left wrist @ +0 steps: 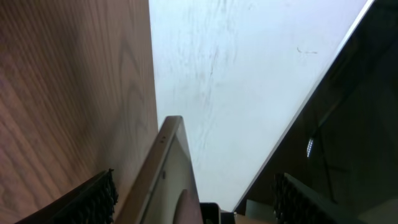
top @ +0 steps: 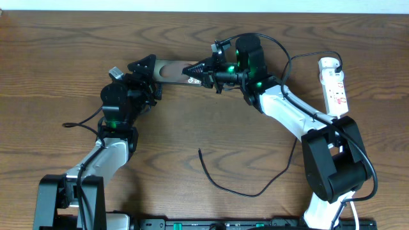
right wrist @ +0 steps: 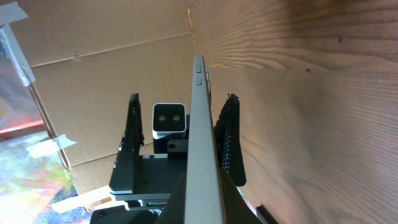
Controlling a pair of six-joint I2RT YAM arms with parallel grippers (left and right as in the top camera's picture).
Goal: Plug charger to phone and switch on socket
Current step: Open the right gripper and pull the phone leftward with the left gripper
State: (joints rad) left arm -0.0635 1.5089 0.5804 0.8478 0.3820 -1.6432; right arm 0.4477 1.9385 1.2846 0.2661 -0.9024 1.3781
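The phone is held roughly flat above the table's far middle, between both grippers. My right gripper is shut on its right end; in the right wrist view the jaws pinch the phone's thin edge. My left gripper stands open around the left end, and its fingers flank the phone with a gap on one side. Seen from the left wrist, the phone lies nearer the left finger. The charger lies loose on the table. The socket lies at the far right.
A pale wall stands behind the table's far edge. The charger's free end points up toward the table's middle. Black cables loop by the right arm near the socket.
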